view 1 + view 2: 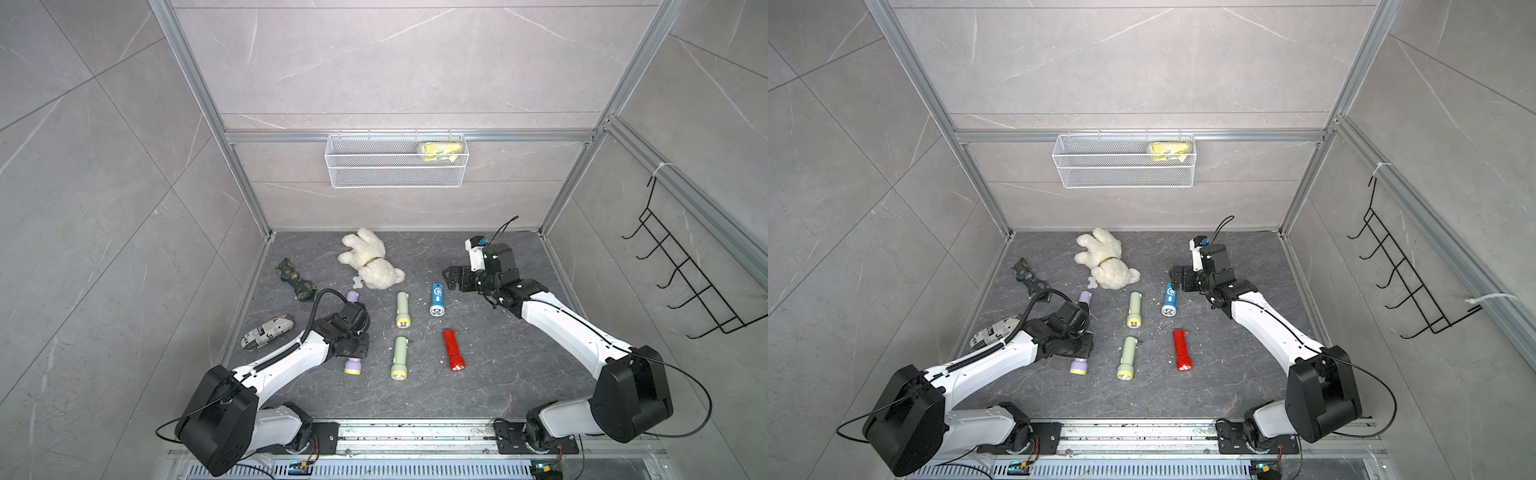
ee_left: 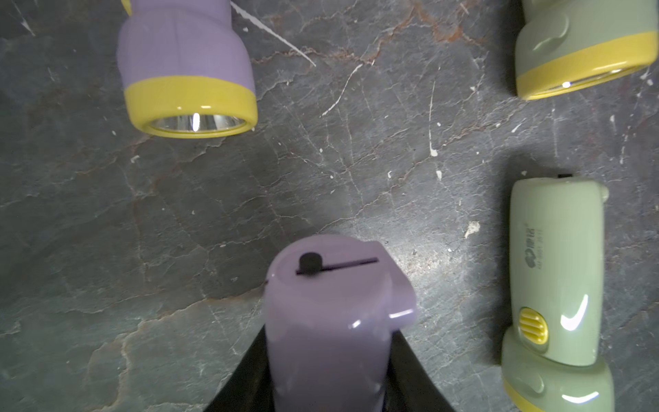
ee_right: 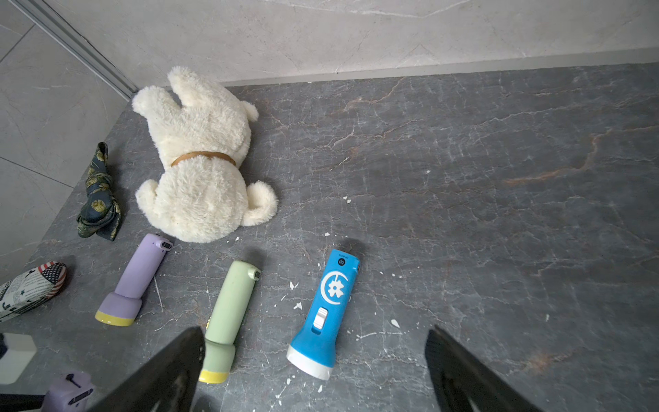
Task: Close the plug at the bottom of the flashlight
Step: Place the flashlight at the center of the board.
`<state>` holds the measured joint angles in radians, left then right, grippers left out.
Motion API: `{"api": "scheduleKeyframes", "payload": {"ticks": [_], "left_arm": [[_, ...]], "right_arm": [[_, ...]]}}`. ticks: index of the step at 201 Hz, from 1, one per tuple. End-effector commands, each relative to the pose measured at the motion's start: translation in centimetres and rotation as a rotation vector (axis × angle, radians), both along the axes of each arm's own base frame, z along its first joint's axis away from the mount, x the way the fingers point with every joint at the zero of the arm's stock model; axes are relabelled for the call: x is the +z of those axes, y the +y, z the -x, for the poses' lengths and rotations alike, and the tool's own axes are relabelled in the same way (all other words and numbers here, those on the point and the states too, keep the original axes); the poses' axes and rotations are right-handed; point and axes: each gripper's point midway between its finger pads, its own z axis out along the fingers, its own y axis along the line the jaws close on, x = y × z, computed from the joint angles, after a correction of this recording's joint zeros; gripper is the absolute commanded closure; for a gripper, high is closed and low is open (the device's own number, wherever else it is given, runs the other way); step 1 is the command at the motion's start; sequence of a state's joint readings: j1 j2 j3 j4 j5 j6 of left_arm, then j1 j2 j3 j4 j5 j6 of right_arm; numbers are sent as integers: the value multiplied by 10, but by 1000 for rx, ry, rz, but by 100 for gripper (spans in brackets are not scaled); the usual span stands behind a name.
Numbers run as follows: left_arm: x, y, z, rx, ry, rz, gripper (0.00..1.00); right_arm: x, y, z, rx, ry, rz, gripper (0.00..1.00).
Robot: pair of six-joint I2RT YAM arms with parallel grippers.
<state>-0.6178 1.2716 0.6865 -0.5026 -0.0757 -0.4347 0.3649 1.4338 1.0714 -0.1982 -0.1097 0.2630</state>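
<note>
**Left gripper** (image 2: 328, 335). My jaws are clamped on the barrel of the purple flashlight (image 2: 331, 321), with one black finger (image 2: 249, 371) on each side. Its tail end (image 2: 321, 271) juts just past my fingertips and is tipped toward the wrist camera.

Both wrist views show the end face. It has a black knob (image 2: 309, 261) on a dark slit, and a lilac flap (image 2: 397, 299) sticks out at one side. I cannot tell whether that flap is shut.

In both top views my wrist hides the tail. Only the yellow-rimmed head (image 1: 353, 368) shows, behind the jaws.

Ahead of the tail lies a second purple flashlight (image 2: 185, 71). Off to one side lie two green flashlights (image 2: 556, 271).

**Right gripper** (image 3: 315, 331). My jaws are spread wide and hold nothing. They are well apart from the held flashlight, whose tail appears at the edge of the right wrist view. A blue flashlight (image 3: 328, 306) lies just ahead, between my fingers and clear of both.
</note>
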Motion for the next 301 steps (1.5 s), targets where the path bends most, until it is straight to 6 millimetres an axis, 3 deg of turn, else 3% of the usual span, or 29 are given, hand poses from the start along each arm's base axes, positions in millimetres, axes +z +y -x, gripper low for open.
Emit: {"api": "scheduleKeyframes", "payload": {"ticks": [1,71,92,101,127,185,191,199,232,269,301], "left_arm": [[-1,-6,-9,25,-17,49,100],[-36,-4,7,24,132,30,93],[-41,-5,9,18,156,34,78],[-42,-6,9,16,165,37,66],[-40,-11,10,3,186,51,61],[2,-8,-5,-20,143,-7,53],[6,-7,-6,-24,139,-16,41],[9,-5,-6,-22,142,-29,37],[29,-9,-11,8,141,-16,37],[57,-43,-15,22,85,37,36],[60,-83,-7,-3,72,37,36]], "right_arm": [[1,0,3,8,4,-15,0],[-2,-3,3,-1,7,-11,0],[-1,-3,3,-1,5,-12,0],[0,-3,4,0,1,-13,0],[0,-5,4,-7,-6,-12,0],[7,-6,8,-3,-39,-28,0],[9,-7,9,-7,-49,-30,0],[12,-8,10,-9,-61,-32,0],[23,-13,16,-15,-89,-23,0],[29,-18,21,-28,-105,-16,0],[33,-26,24,-57,-119,1,0]]}}
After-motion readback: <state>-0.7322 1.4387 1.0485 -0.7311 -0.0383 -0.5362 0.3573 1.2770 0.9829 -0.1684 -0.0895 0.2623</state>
